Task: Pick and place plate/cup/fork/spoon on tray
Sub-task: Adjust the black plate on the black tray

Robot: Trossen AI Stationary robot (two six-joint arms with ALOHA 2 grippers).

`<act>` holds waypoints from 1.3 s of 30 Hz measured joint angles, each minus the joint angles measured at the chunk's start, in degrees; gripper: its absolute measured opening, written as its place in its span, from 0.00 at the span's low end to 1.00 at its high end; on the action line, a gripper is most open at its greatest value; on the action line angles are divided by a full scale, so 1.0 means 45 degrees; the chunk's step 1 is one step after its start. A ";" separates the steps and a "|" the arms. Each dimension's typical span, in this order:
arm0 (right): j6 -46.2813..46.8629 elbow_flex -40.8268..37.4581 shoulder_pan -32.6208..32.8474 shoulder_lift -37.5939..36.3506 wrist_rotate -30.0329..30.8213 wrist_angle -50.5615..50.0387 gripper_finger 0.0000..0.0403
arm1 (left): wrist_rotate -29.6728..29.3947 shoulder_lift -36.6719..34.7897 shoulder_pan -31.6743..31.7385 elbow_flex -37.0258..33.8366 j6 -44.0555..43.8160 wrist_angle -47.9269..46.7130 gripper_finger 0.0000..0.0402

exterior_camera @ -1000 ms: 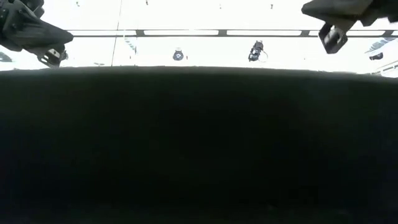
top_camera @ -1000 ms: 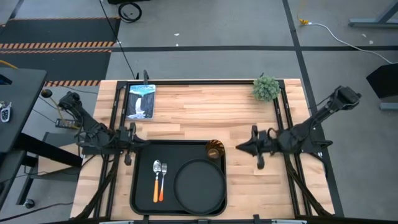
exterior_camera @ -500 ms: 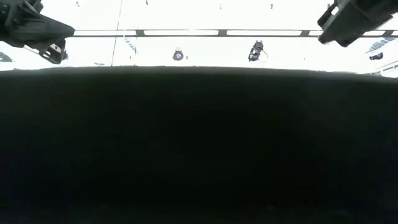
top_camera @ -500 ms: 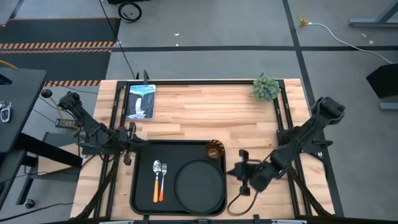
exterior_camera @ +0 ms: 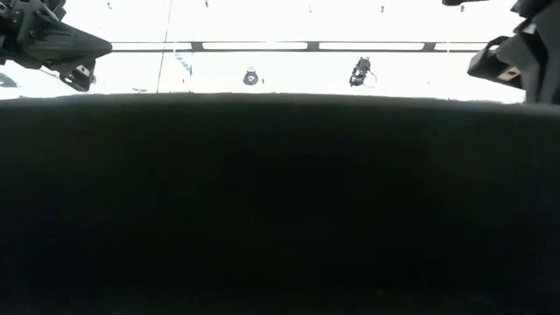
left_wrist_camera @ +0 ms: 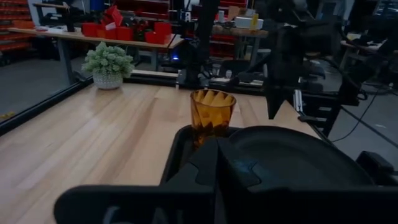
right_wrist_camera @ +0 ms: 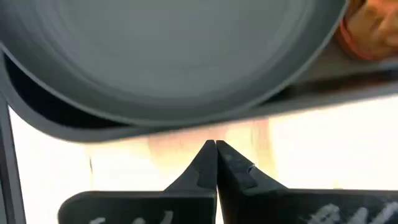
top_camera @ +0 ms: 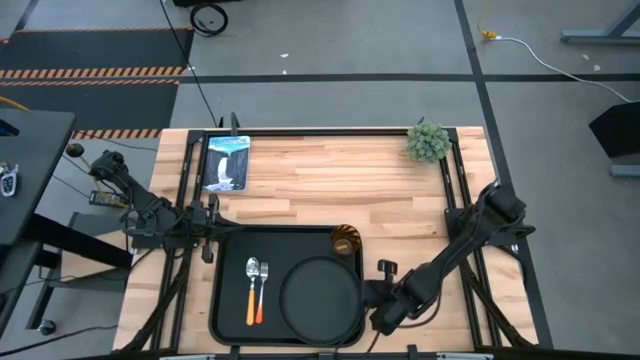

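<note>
The black tray (top_camera: pixel 228 300) lies at the table's near middle. On it the round black plate (top_camera: pixel 320 295) lies on the right. The amber cup (top_camera: pixel 345 240) stands upright in the far right corner. The spoon (top_camera: pixel 252 287) and fork (top_camera: pixel 263 285) lie side by side on the left. My right gripper (top_camera: pixel 374 297) is shut, low beside the tray's right rim (right_wrist_camera: pixel 124 127), its tips (right_wrist_camera: pixel 216 144) just short of the rim, facing the plate (right_wrist_camera: pixel 174 50). My left gripper (top_camera: pixel 214 233) is shut and empty over the tray's far left corner, facing the cup (left_wrist_camera: pixel 212 112).
A small potted plant (top_camera: pixel 427 140) stands at the far right corner. A picture card (top_camera: pixel 226 162) lies at the far left. Bare wood (top_camera: pixel 330 180) lies between them. In the low view the tray's dark wall (exterior_camera: pixel 280 201) fills most of the picture.
My right gripper has swung from the table right of the cup toward the near edge and the tray. It has gone down to the tray's right rim beside the plate. The things on the tray have kept still.
</note>
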 joint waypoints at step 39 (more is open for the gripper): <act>-0.0821 0.2321 -0.0934 0.1877 -0.0673 -0.0304 0.00 | 0.0097 0.0000 -0.0005 0.0005 0.0010 -0.0004 0.03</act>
